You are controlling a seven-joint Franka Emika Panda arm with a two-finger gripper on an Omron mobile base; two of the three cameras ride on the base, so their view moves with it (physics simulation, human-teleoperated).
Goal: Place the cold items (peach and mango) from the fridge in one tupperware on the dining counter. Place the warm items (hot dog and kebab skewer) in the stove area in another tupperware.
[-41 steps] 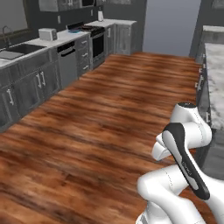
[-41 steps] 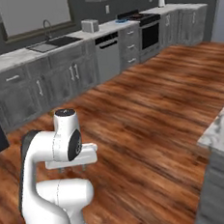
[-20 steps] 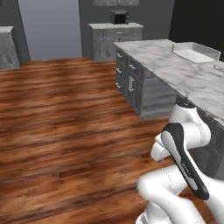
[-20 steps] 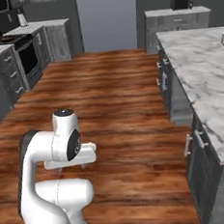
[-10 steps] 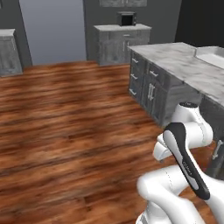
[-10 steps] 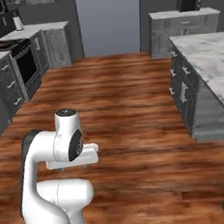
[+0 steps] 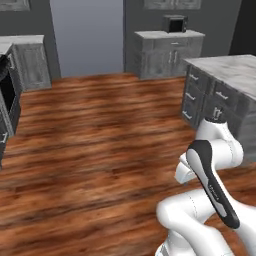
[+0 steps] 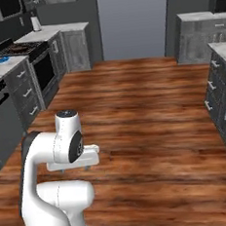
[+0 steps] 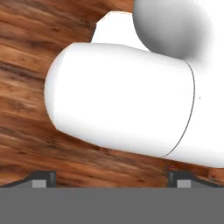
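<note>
Floor point(image 7: 100, 150): glossy wood planks. Bench point(image 7: 235, 67): pale marble top, smooth. Cabinets point(image 8: 74, 50): matt grey wood-grain.

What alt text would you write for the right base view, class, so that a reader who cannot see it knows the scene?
A white robot arm stands folded at lower left on a wooden floor in a grey kitchen. A stove sits in the counter run on the left, grey cabinets line the right, and a pale doorway lies straight ahead.

The light is even and soft, without strong shadows. The wood floor point(image 7: 90, 150) shows pale glossy streaks. All pictures are a little blurred and coarse. The white robot arm is the brightest area; the cabinets point(image 7: 167, 55) look dim.
</note>
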